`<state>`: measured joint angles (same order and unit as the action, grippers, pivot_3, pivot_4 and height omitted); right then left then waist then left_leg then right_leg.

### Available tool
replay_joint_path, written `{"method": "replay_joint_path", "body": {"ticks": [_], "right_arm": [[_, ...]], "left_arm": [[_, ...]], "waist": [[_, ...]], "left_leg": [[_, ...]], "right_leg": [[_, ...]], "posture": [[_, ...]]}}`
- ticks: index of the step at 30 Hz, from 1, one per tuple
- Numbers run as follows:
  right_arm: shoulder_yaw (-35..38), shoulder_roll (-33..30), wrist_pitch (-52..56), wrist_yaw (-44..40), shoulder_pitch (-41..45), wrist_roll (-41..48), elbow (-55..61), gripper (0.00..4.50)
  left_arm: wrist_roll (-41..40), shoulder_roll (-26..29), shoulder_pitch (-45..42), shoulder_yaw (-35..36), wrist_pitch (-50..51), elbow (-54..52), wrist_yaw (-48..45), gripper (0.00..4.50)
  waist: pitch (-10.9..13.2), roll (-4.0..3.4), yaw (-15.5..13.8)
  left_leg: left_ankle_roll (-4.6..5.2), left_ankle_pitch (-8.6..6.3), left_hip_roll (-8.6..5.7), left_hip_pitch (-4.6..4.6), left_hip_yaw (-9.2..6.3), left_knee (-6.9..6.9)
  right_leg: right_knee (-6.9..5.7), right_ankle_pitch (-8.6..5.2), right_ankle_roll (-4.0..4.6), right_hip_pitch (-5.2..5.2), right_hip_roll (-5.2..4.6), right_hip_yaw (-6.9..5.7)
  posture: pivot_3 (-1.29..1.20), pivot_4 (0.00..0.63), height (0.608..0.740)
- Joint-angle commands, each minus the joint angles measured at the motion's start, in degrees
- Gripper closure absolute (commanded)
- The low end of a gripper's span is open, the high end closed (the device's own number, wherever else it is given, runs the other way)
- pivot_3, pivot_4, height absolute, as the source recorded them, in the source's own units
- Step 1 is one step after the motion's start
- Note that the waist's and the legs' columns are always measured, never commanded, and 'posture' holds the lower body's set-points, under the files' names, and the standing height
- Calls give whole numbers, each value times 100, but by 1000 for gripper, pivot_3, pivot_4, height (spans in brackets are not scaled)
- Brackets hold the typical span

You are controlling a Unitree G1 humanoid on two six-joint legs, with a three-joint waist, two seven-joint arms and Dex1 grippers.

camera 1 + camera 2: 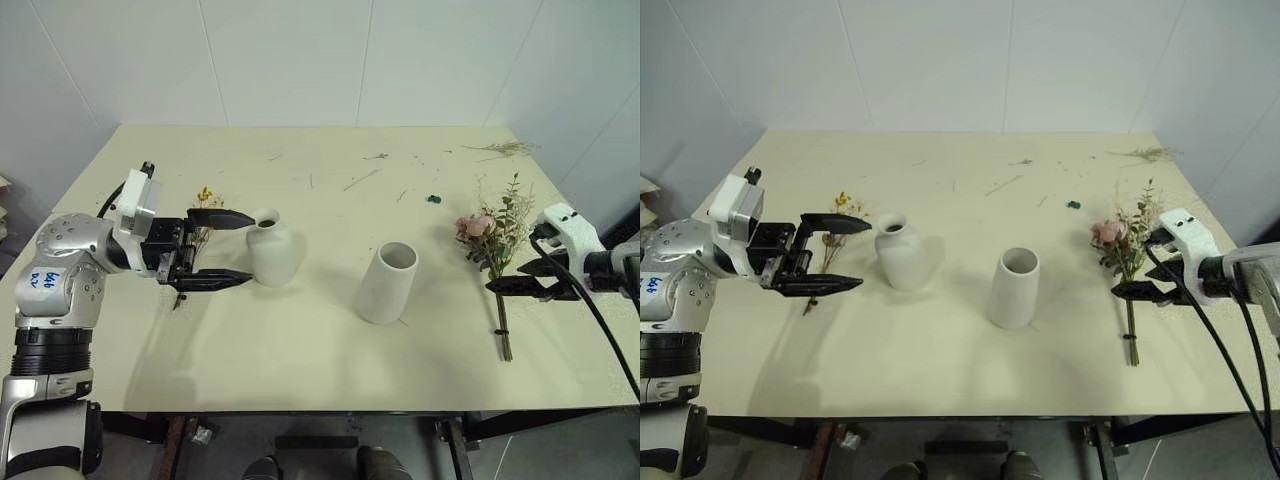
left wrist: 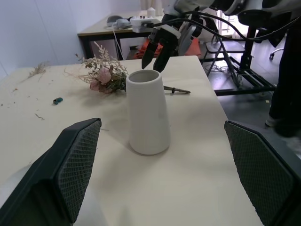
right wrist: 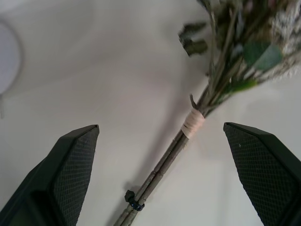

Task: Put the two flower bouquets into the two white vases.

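Observation:
The small yellow-orange bouquet (image 1: 203,200) lies on the table left of the short round white vase (image 1: 272,250). My left gripper (image 1: 864,251) hovers over its stems, open, pointing toward that vase with nothing between its fingers. The taller white vase (image 1: 387,283) stands upright mid-table, also seen in the left wrist view (image 2: 148,113). At the right lies the large bouquet (image 1: 495,235) of pink roses and green leaves, stems toward the front edge. My right gripper (image 1: 505,278) hangs open just above its tied stems (image 3: 193,123), apart from them.
Loose dried sprigs (image 1: 505,149) lie at the table's far right corner, and thin twigs (image 1: 362,180) and a small green bit (image 1: 434,199) sit behind the vases. The pale table (image 1: 300,350) ends close to the large bouquet on the right.

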<state>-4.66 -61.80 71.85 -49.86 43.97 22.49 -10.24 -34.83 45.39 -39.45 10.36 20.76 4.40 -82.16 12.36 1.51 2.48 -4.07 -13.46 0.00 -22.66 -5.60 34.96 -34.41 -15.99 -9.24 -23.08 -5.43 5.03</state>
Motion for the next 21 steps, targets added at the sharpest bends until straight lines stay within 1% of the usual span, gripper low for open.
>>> {"method": "replay_joint_path", "body": {"ticks": [1, 3, 6, 8, 9, 11, 16, 21], "right_arm": [[-211, 131, -18, 212, 355, -363, -605, 0], [-314, 207, -88, 229, 539, -492, -951, 0], [-557, 437, -396, 264, 892, -801, -1693, 0], [-623, 674, -653, 325, 1123, -978, -2256, 0], [-607, 817, -729, 357, 1252, -1021, -2533, 189], [-646, 1009, -843, 286, 1459, -1134, -2896, 635], [-806, 1151, -1044, -12, 1684, -1390, -3234, 2286], [-808, 1145, -1052, -209, 1634, -1473, -3162, 3991]], "left_arm": [[-319, 250, 221, 322, 184, -587, 68, 20], [-471, 368, 400, 455, 347, -874, 130, 20], [-668, 561, 698, 721, 547, -1263, 279, 20], [-784, 561, 838, 837, 623, -1506, 458, 20], [-844, 542, 908, 879, 659, -1631, 542, 6], [-913, 522, 1012, 913, 687, -1771, 643, 0], [-956, 534, 1019, 852, 637, -1741, 710, 0], [-913, 481, 859, 701, 558, -1609, 686, 0]], "waist": [[-1, -1, 6], [0, -1, 20], [2, -3, 48], [2, -3, 58], [1, -2, 79], [2, -2, 89], [2, -4, 86], [2, -4, 84]], "left_leg": [[0, 0, 0, -14, 0, 0], [0, 1, -2, -61, 1, 7], [0, 1, -2, -64, 1, 4], [0, 1, -2, -63, 2, 4], [0, 1, -2, -62, 1, 5], [0, 1, -4, -58, 4, 14], [0, 3, -3, -53, 2, 15], [0, 3, -3, -53, 3, 15]], "right_leg": [[-2, 2, -3, -17, 0, 0], [-21, 4, -8, -67, 0, 3], [-29, -6, -7, -75, 0, 3], [-28, -7, -7, -74, 0, 3], [-30, -8, -7, -72, 1, 2], [-33, -5, -11, -65, 0, 5], [-47, -6, -9, -66, 2, 5], [-46, -6, -9, -66, 2, 5]], "posture": [[0, 150, 740], [0, 150, 740], [0, 150, 740], [0, 150, 740], [0, 150, 740], [0, 150, 740], [0, 150, 740], [0, 150, 740]]}}
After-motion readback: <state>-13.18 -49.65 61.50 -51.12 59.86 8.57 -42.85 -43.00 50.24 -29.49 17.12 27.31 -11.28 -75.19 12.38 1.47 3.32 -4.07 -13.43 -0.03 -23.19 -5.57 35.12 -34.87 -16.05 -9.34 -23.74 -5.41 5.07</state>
